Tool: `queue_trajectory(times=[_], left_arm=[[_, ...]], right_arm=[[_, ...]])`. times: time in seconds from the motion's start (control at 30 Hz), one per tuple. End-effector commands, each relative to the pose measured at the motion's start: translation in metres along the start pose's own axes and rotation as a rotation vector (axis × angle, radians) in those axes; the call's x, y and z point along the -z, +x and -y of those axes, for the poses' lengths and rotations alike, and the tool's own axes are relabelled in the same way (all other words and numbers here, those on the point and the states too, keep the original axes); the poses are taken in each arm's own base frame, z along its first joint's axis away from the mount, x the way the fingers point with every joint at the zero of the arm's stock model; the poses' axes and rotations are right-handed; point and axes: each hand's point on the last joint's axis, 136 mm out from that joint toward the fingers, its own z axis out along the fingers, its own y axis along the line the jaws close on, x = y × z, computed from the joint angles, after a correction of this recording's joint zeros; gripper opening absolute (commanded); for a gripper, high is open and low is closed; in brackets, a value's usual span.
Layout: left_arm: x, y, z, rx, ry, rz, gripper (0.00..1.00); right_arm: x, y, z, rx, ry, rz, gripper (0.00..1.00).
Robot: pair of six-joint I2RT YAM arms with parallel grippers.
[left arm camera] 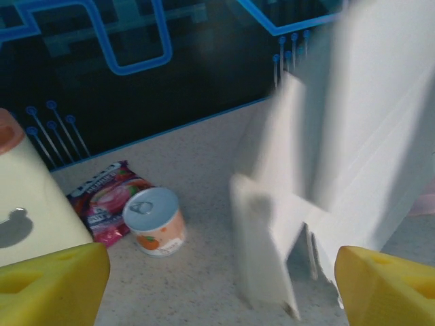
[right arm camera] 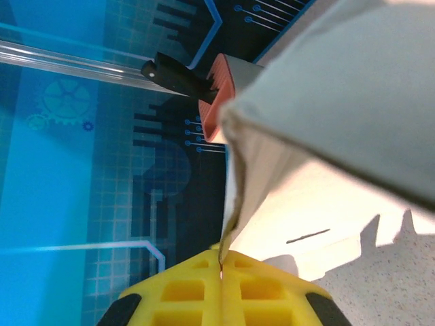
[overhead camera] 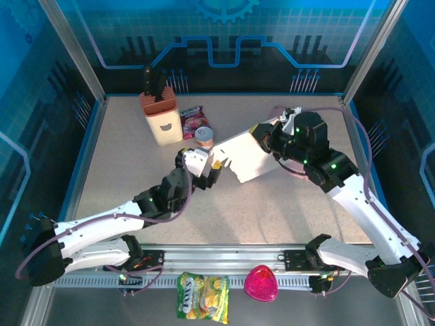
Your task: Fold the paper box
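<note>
The paper box stands tilted mid-tabletop, one edge pinched in the closed right hand. The left hand gapes open beside the slotted lower flap — holding nothing. Best to brace with the right, then press that flap along its crease, not across it. The box's inside is hidden — blur smears the tabs.

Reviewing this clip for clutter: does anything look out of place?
Yes: a yellow snack bag and a pink heart-shaped object lie off the tabletop, on the near side of the arms' mounting rail.
</note>
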Motion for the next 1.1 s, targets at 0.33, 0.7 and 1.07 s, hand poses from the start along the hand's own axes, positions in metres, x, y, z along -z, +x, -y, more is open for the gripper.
queue_trajectory(times=[0.33, 0.7, 1.07], left_arm=[[-0.026, -0.018, 0.011, -0.046, 0.064, 0.046, 0.10], [0.000, 0.008, -0.017, 0.002, -0.161, -0.129, 0.00], [0.024, 0.035, -0.014, 0.086, -0.231, -0.283, 0.00]], right_arm=[[-0.013, -0.001, 0.018, -0.083, -0.016, -0.046, 0.00], [-0.029, -0.005, 0.032, -0.079, -0.050, 0.020, 0.75], [-0.041, 0.022, 0.016, -0.031, -0.031, 0.061, 0.86]])
